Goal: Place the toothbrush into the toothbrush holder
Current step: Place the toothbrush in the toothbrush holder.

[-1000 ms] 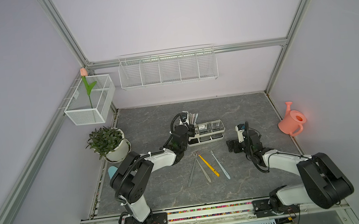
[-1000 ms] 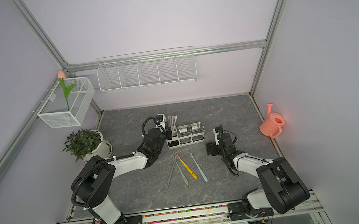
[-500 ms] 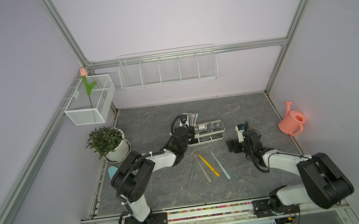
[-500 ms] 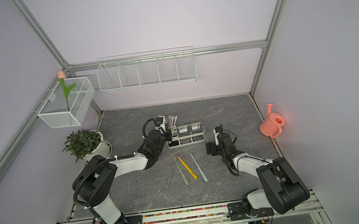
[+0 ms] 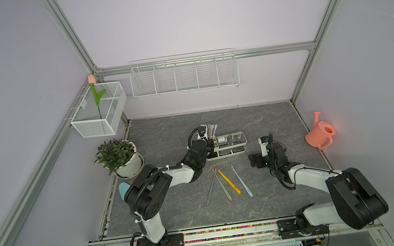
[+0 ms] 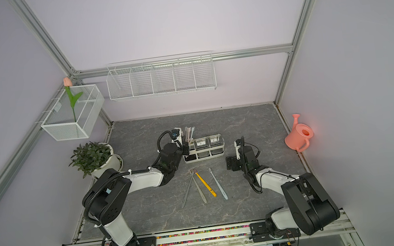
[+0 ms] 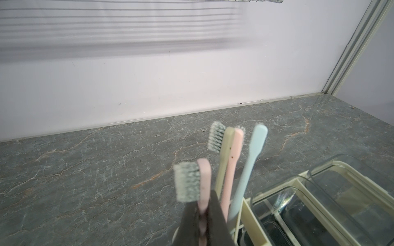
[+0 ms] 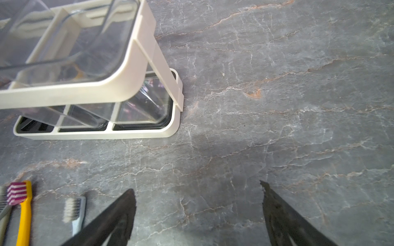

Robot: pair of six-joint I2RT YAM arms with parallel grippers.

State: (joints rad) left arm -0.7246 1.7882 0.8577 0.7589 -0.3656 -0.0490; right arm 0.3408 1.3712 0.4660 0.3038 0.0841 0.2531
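My left gripper (image 7: 202, 213) is shut on a pink toothbrush (image 7: 204, 176), held upright with its bristles up. It hovers at the left end of the cream toothbrush holder (image 5: 227, 154) (image 7: 247, 215). Three more brushes, cream (image 7: 223, 153), pink and light blue (image 7: 252, 161), stand in that end compartment. The other two compartments hold clear cups (image 6: 214, 140). In both top views the left gripper (image 5: 209, 143) (image 6: 185, 148) sits against the holder's left end. My right gripper (image 8: 198, 191) (image 5: 254, 160) is open and holds nothing, low over the table to the right of the holder (image 8: 140, 64).
Several toothbrushes lie in front of the holder: a yellow one (image 5: 229, 181) (image 8: 24, 213), a light blue one (image 5: 241, 181) and two grey ones (image 5: 211, 187). A potted plant (image 5: 119, 155) stands at the left and a pink watering can (image 5: 319, 133) at the right. A wire basket (image 5: 184, 75) and a mesh box (image 5: 98, 112) hang on the walls.
The left wrist has sunk slightly by the holder's left end, still holding the pink toothbrush. The right arm has not moved.
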